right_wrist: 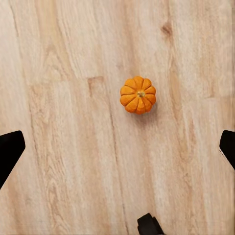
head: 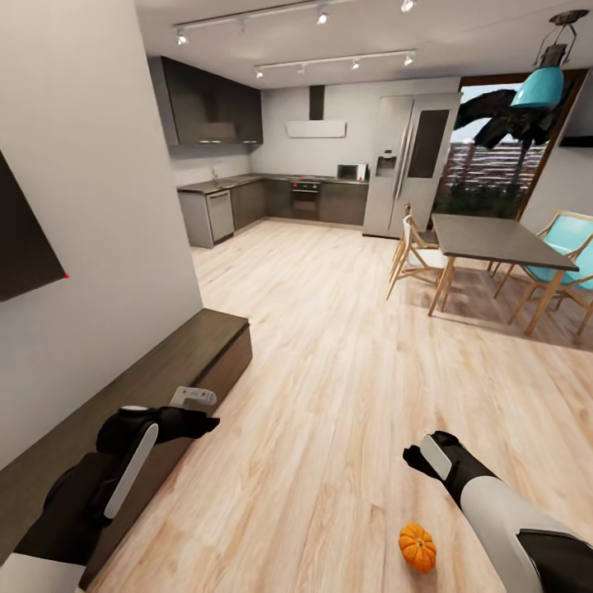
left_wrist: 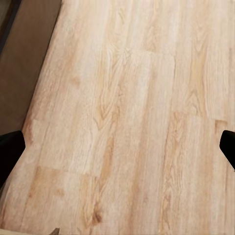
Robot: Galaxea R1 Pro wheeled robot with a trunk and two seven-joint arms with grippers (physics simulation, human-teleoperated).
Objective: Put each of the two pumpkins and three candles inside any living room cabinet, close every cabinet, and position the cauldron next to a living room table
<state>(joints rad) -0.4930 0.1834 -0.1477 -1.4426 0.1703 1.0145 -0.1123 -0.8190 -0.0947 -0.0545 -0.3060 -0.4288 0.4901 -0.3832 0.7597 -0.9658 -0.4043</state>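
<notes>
Pumpkin (head: pixel 417 547): lies on the wood floor (head: pixel 329 395) at the lower right of the head frame, just beside the right forearm; in the right wrist view (right_wrist: pixel 137 95) it sits stem up, well apart from both fingertips.
Cabinet (head: pixel 123 395): long dark-brown unit along the wall at lower left, fronts closed.
Left gripper (head: pixel 196 409): hangs over the cabinet's edge, spread wide, holding nothing.
Right gripper (head: pixel 422 458): above bare floor, spread wide, holding nothing.
Background: dining table (head: pixel 494 239) with chairs at right, kitchen and fridge (head: pixel 408 161) at the far end.
</notes>
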